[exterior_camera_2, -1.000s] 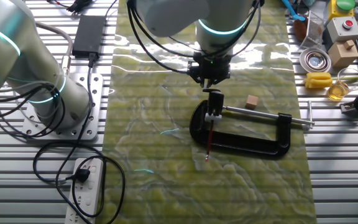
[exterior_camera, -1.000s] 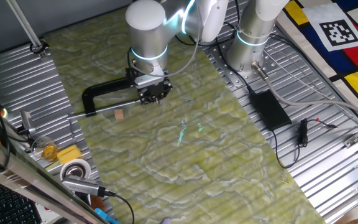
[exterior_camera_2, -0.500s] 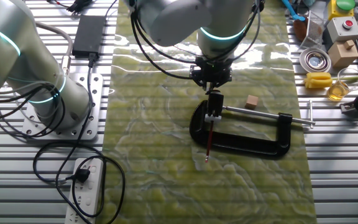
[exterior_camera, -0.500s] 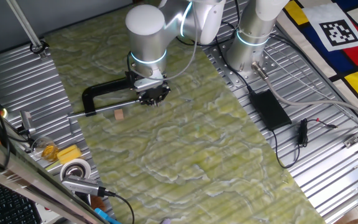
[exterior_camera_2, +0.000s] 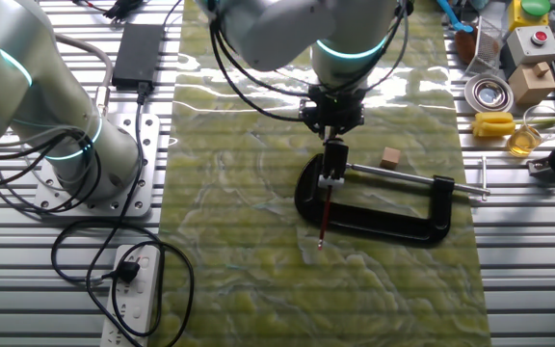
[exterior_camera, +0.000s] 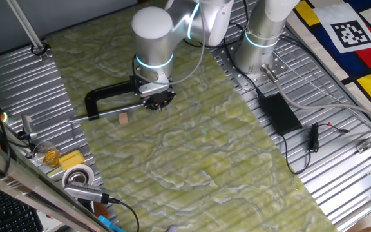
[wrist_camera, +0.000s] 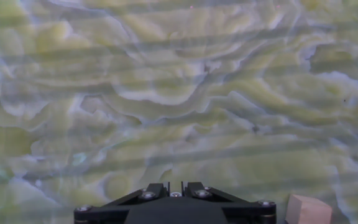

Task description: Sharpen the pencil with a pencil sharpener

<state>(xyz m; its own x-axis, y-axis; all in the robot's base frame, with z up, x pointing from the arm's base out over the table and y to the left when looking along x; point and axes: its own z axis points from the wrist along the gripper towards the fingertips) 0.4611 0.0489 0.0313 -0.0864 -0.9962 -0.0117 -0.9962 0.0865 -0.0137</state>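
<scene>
The pencil (exterior_camera_2: 324, 216) is a thin dark-red stick. It lies across the frame of the black C-shaped clamp (exterior_camera_2: 383, 224), with its tip past the frame. Its upper end sits in a small black-and-white pencil sharpener (exterior_camera_2: 330, 169) at the clamp's jaw. My gripper (exterior_camera_2: 333, 133) hangs just above the sharpener with its fingers close together and nothing seen between them. In one fixed view the gripper (exterior_camera: 158, 103) stands at the clamp's (exterior_camera: 108, 95) right end and the pencil is hidden. The hand view shows the gripper's base (wrist_camera: 176, 186) and a wooden block over the green mat.
The clamp's grey screw rod (exterior_camera_2: 408, 180) runs right to its T-handle. A small wooden block (exterior_camera_2: 390, 157) lies beside it and also shows in the hand view (wrist_camera: 309, 210). Tape, a yellow piece and tools (exterior_camera_2: 494, 123) lie at the mat's right edge. A power brick (exterior_camera: 277, 113) and cables lie on the metal table.
The gripper has shifted slightly right and down towards the sharpener. The pencil and clamp have not moved.
</scene>
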